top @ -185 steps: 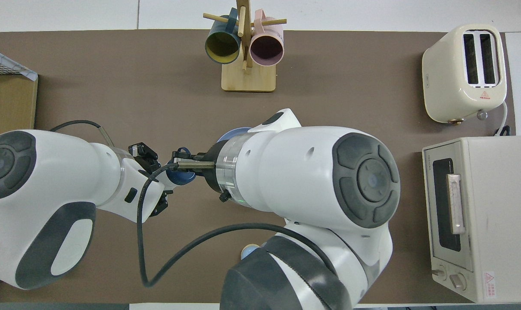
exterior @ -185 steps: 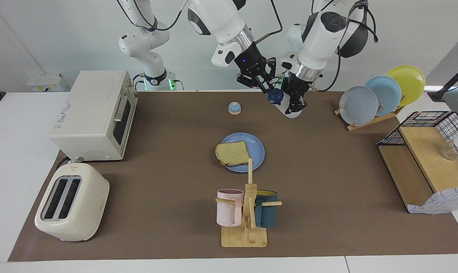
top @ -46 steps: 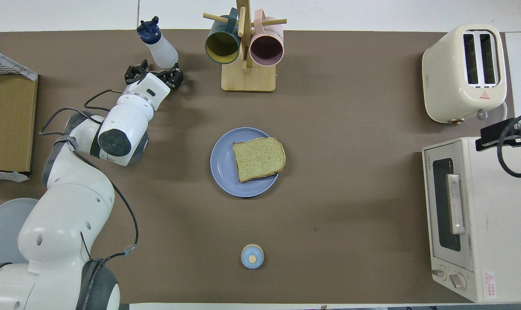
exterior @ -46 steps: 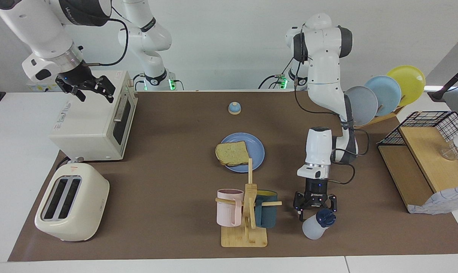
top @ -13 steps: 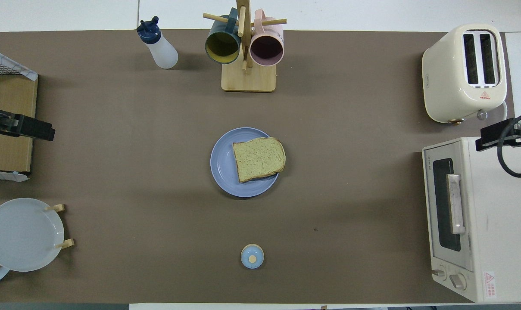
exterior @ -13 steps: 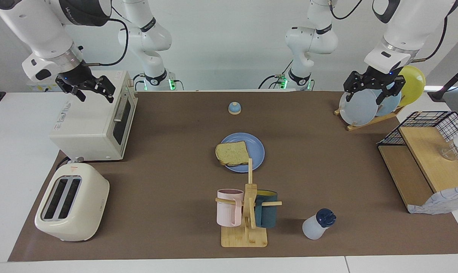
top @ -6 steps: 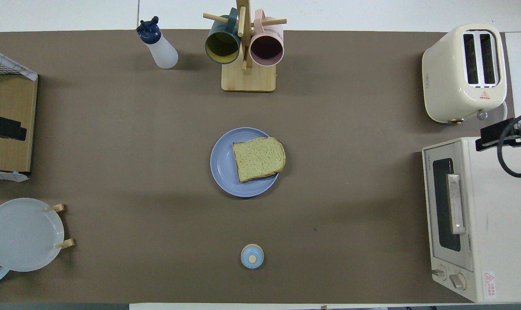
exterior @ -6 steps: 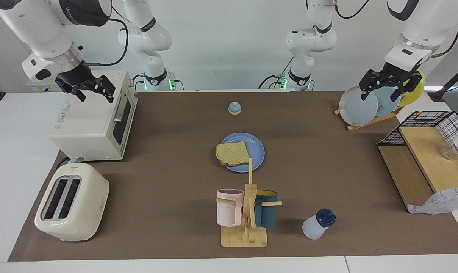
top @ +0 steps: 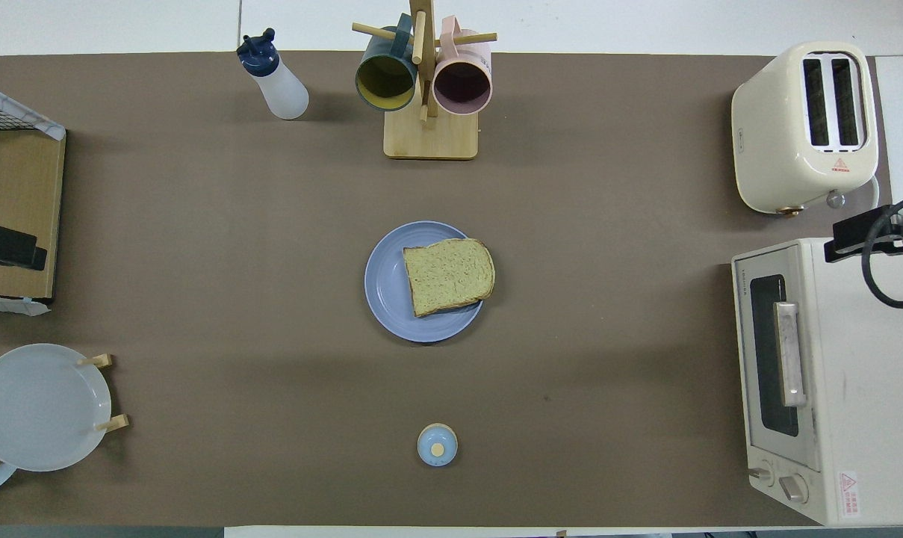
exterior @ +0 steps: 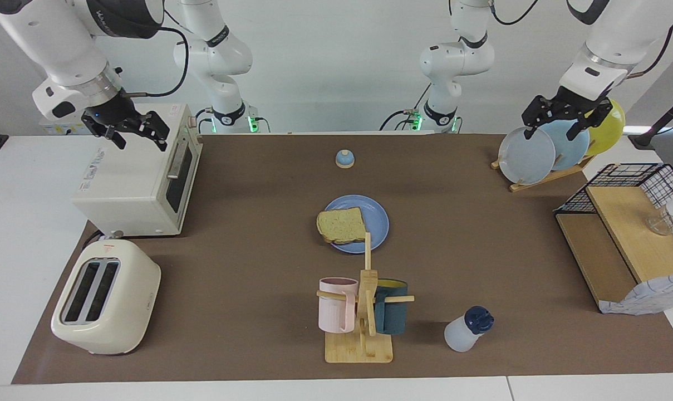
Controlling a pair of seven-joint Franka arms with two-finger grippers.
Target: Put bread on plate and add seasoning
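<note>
The bread lies on the blue plate at the table's middle, overhanging the rim toward the right arm's end; both also show in the overhead view, bread on plate. The seasoning bottle stands upright with its cap on, free of any gripper, beside the mug rack toward the left arm's end, farther from the robots than the plate; it also shows in the overhead view. My left gripper is open and empty, raised near the wooden shelf. My right gripper is open and empty, waiting over the toaster oven.
A toaster oven and a toaster stand at the right arm's end. A mug rack with two mugs is farther from the robots than the plate. A bell is nearer. Upright plates and a wooden shelf are at the left arm's end.
My left gripper let go of the seasoning bottle beside the mug rack, rose and drew back near the wooden shelf; in the last half second it shifted only slightly. The right arm has moved over the toaster oven.
</note>
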